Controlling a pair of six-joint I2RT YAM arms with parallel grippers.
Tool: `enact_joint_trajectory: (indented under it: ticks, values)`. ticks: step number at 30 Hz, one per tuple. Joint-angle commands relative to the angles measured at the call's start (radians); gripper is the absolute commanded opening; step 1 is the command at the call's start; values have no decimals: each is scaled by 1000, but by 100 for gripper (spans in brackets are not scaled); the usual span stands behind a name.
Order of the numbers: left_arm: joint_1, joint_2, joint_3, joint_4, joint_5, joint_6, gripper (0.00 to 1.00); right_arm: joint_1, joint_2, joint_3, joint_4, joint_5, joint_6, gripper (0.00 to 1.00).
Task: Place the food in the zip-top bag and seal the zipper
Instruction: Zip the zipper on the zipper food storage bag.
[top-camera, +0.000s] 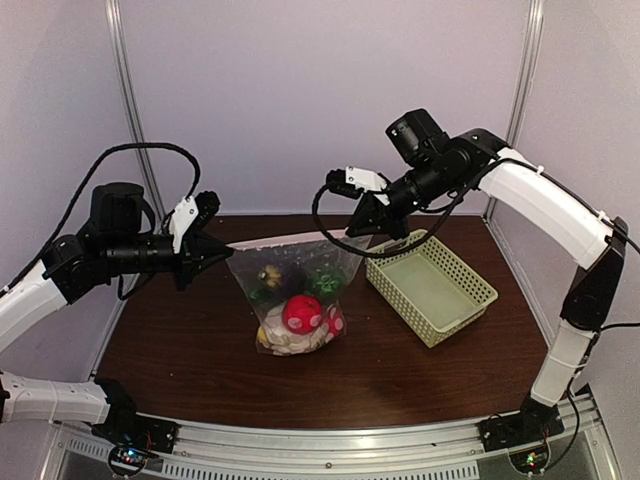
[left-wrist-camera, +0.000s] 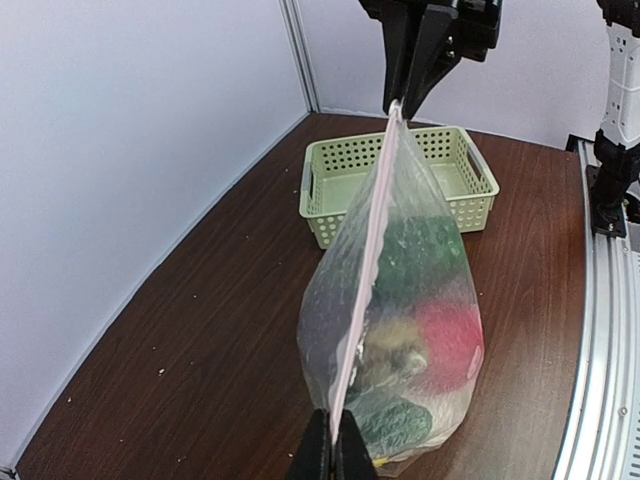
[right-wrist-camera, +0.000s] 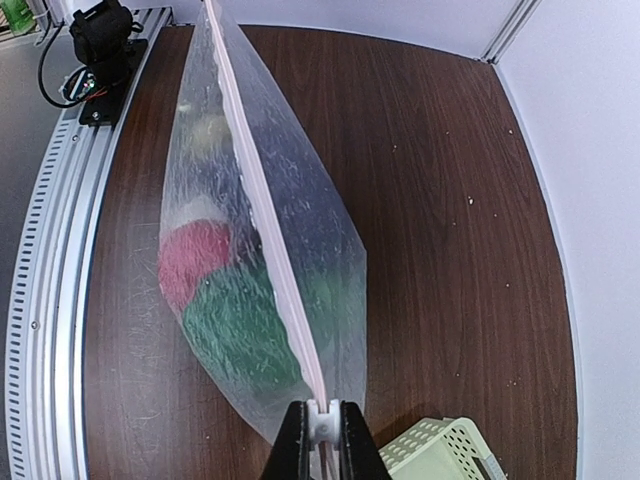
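Both ends of the zipper (top-camera: 290, 238) are pinched, left end effector (top-camera: 222, 249) and right end effector (top-camera: 362, 228) clamped on it, its long axis stretched between them.

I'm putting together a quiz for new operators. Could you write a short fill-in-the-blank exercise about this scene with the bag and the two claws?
1. On the zip-top bag, the left claw and the right claw each pinch one end of the ____.
2. The red-pink ball is inside the bag, while the pale green ____ holds no food.
3. The bag stretches ____ the two claws.

Missing words: zipper; basket; between.
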Motion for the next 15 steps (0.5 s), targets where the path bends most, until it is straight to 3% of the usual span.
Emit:
enact_joint_trajectory:
  ticks: [1, 15]
  values:
    - [22, -10, 12, 24, -33, 11, 0, -57, -46, -34, -78, 96, -7, 0]
    - [35, 0, 12, 21, -27, 13, 0, -101, -62, -70, -87, 96, -18, 0]
